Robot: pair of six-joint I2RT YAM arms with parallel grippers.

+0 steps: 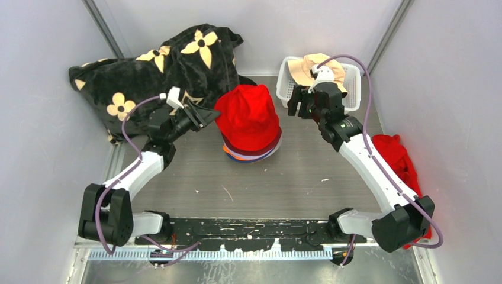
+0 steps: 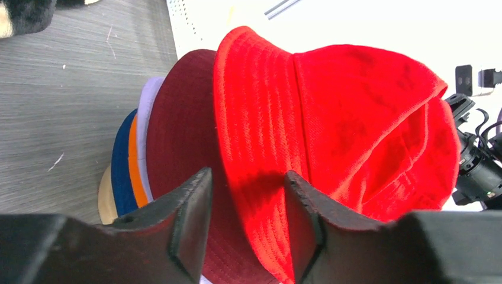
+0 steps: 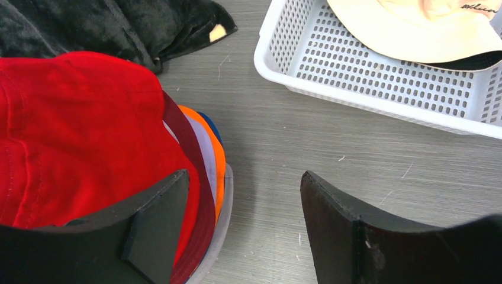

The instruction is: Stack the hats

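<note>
One red hat [image 2: 355, 118] lies partly inside the left tool [image 2: 247, 175].

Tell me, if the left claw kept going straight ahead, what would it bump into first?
Most likely the red hat: the left gripper points straight at its brim, apparently very near.

Pile: I see hats nested crown-up at table centre.
Top: red hat [image 1: 248, 115], crown creased.
Beneath: maroon hat [image 2: 177, 118], lilac hat [image 2: 148, 100], orange hat [image 2: 137, 171], blue hat [image 2: 121, 160], brims showing.
Apart: cream hat [image 1: 299, 68], in basket [image 1: 284, 89] at one o'clock.
</note>
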